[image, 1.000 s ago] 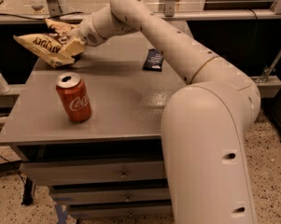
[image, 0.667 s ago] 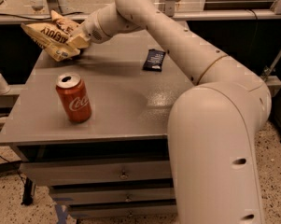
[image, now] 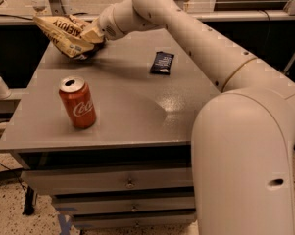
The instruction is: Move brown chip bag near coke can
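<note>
Grey counter (image: 122, 119) with drawers (image: 130, 182) beneath, standing on a speckled floor; dark shelving and metal framing behind. The white arm (image: 201, 50) reaches from the lower right across the counter to its far left corner.

The gripper (image: 94, 37) is at that corner, its fingers clenched on the right end of the bag (image: 61, 33). The bag hangs clear of the surface, tilted, with its print upside down and a dark shadow just below the grasp. The can (image: 78, 104) stands upright near the front left of the counter, well apart from the bag and nearer the camera. A small dark wrapper (image: 162, 62) lies flat to the right of the bag, beside the arm's forearm.

Over the last second the bag has risen a little and drifted slightly right, while the can and the wrapper have kept their places. This suggests that the lift is done and the carry is only starting: the whole gap to the can remains to be closed. The next move probably calls for bringing the bag forward and lowering it beside the can without knocking the can over.
</note>
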You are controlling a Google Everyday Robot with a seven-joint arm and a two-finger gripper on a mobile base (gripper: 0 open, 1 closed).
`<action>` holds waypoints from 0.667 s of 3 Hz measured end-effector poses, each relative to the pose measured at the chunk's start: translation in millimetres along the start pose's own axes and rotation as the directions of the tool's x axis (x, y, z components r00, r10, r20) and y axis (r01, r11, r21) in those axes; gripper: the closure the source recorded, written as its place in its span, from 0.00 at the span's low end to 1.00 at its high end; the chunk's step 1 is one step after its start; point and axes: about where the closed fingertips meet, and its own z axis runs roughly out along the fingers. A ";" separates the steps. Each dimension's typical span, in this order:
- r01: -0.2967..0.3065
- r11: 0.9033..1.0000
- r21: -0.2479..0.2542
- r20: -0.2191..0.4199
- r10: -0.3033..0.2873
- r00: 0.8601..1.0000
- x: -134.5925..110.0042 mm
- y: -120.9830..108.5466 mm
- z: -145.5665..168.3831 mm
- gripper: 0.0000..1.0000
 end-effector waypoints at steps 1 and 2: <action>0.025 0.998 0.054 0.000 -0.025 1.000 -4.4 -13.1 -30.7 1.00; 0.034 0.994 0.100 -0.018 -0.033 0.999 0.2 -13.4 -72.4 1.00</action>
